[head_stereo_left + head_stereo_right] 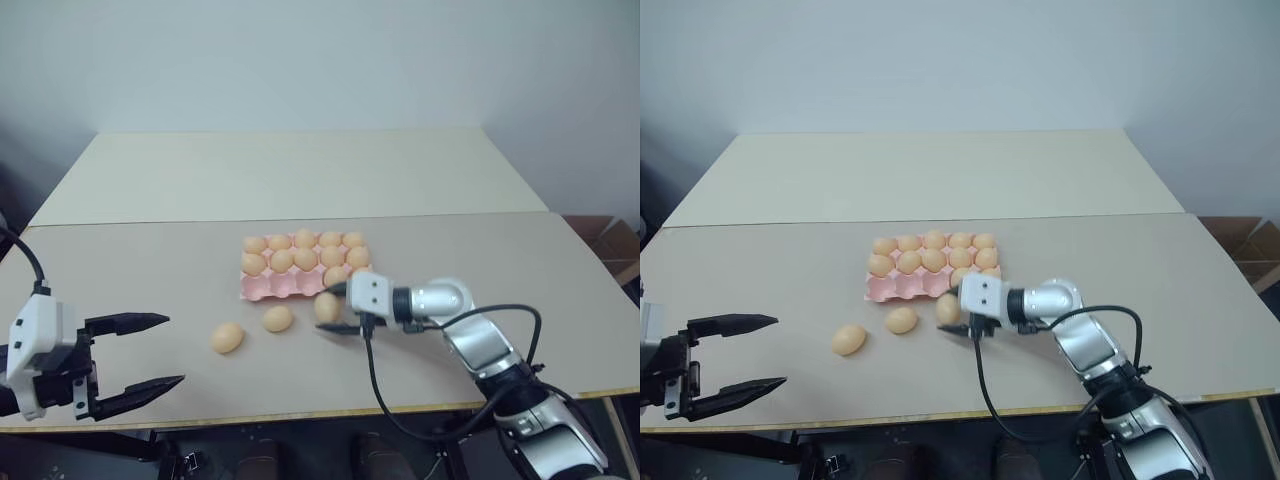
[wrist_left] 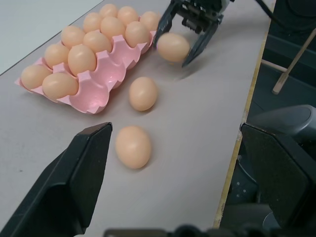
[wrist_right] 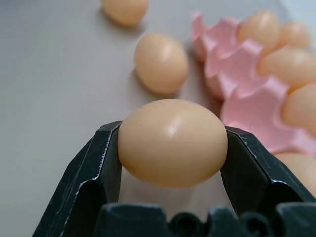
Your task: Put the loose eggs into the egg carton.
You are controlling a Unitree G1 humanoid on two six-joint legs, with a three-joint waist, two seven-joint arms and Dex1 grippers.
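The left end effector (image 1: 150, 352) hovers spread wide over the counter's (image 1: 120, 270) near edge. The right end effector (image 1: 336, 309) clamps one egg (image 2: 173, 47) beside the egg carton (image 1: 270, 287); two loose eggs (image 1: 228, 337) lie on the counter nearby.

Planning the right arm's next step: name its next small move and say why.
Probably carry the held egg over an empty front-row cup of the egg carton and lower it in: the right gripper is shut on it, just beside the carton.

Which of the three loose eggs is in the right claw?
The egg nearest the carton, clamped between the right claw's fingers. The other two eggs lie free on the table, farther left.
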